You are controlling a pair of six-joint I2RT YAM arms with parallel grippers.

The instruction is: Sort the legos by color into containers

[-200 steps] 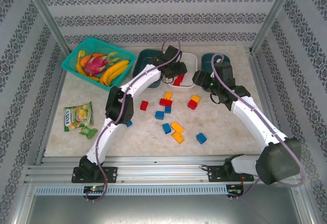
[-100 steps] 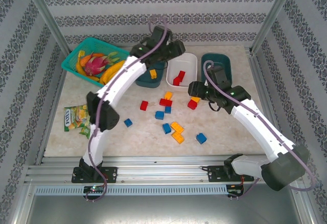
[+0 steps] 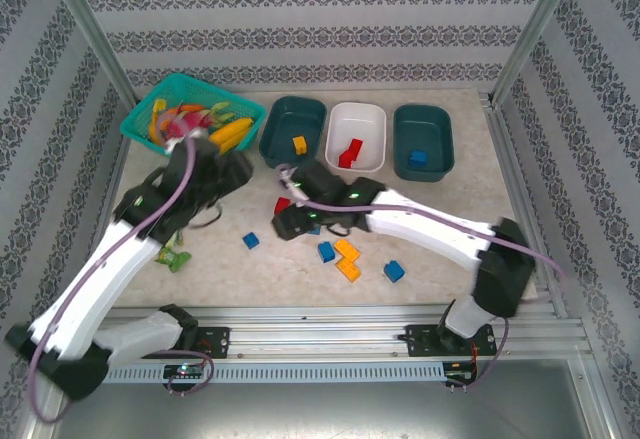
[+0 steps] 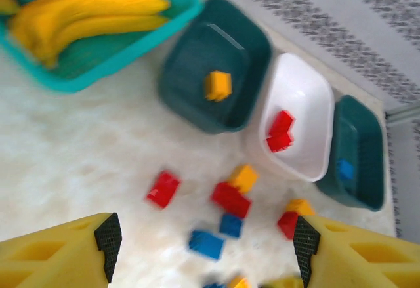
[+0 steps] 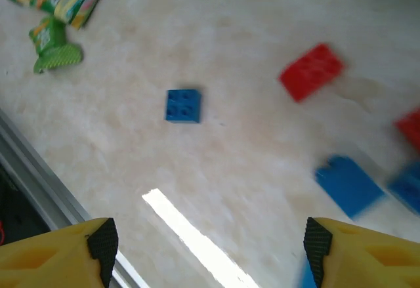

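Right gripper [image 5: 210, 248] and left gripper [image 4: 207, 239] spread, empty. I centre the right over a blue lego [image 5: 183, 105] on the counter [image 5: 230, 52], squaring jaws to its sides before descending.

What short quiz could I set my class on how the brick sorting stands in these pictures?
1. True or false: the white tub holds blue bricks.
2. What colour is the single brick in the left dark teal tub? A red, B yellow-orange, C blue.
3. Fill in: the lone brick in the right dark teal tub is ___.
Key: 1 false, it holds red bricks; 2 B; 3 blue.
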